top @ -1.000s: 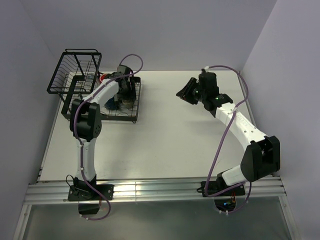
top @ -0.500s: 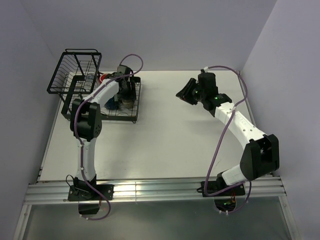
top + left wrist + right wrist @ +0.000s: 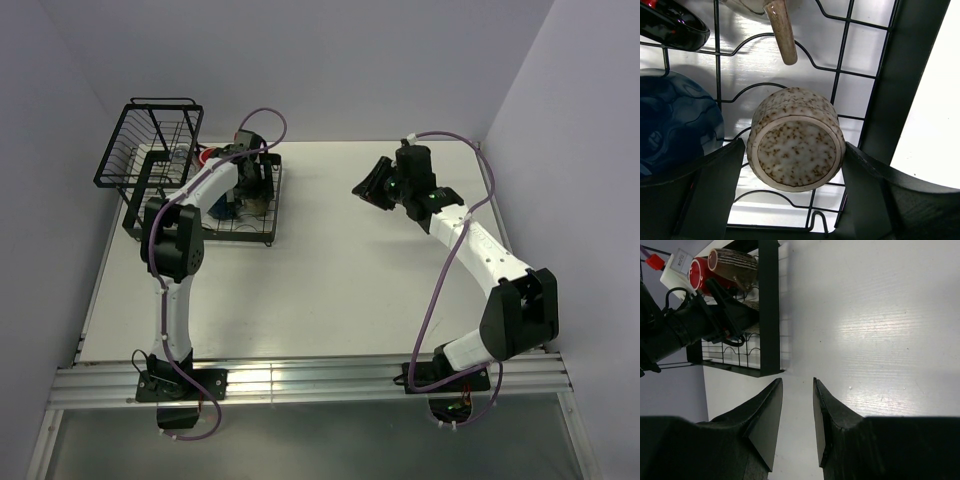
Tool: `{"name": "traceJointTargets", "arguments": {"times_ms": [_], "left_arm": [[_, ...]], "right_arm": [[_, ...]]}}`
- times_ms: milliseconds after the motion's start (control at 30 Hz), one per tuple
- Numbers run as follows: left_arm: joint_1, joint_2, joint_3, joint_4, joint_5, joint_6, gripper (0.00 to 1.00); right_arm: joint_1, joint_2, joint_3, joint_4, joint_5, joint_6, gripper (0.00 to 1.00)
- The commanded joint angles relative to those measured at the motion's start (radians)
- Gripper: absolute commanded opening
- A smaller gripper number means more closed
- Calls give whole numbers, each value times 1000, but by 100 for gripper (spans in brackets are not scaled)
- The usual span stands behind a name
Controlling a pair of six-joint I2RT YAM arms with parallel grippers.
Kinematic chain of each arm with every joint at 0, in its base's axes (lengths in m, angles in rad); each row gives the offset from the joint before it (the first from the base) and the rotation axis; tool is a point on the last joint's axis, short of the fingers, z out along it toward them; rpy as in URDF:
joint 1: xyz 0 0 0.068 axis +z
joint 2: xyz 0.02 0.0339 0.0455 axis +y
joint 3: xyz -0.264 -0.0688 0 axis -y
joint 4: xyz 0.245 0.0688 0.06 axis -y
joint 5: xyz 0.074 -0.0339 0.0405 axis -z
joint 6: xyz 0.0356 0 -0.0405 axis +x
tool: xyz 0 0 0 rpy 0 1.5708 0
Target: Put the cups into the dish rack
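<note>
Beige cup point(image 3: 796, 146) inverted on dish rack point(image 3: 901, 75), left fingers point(image 3: 715, 195) apart flanking it, right fingers point(image 3: 762, 422) slightly apart

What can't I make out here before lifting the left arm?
- Top view: the white left arm hides part of the black wire dish rack's tray.
- Left wrist view: the dark blue mug is cropped by the left edge, the tan handled cup by the top edge.
- Left wrist view: gaps too thin to tell whether the left gripper touches the upturned speckled beige cup.
</note>
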Motion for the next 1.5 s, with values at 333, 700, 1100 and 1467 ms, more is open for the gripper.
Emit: {"name": "traceJointTargets", "arguments": {"times_ms": [333,700,1100,1467], "left_arm": [[-34,-102,51,34,-26,18,84],[-103,-263,85,-20,-127,9,86],[-214,-727,-191,71,-118,-23,99],[-222,-1149,-501,187,3,-17,99]], "right_arm": [[2,-10,33,-4,20,-26,39],[5,-68,75,-43,82,-67,39],[13,-224,52,-38,114,-125,50],[16,-537,-88,-21,227,-191,100]]}}
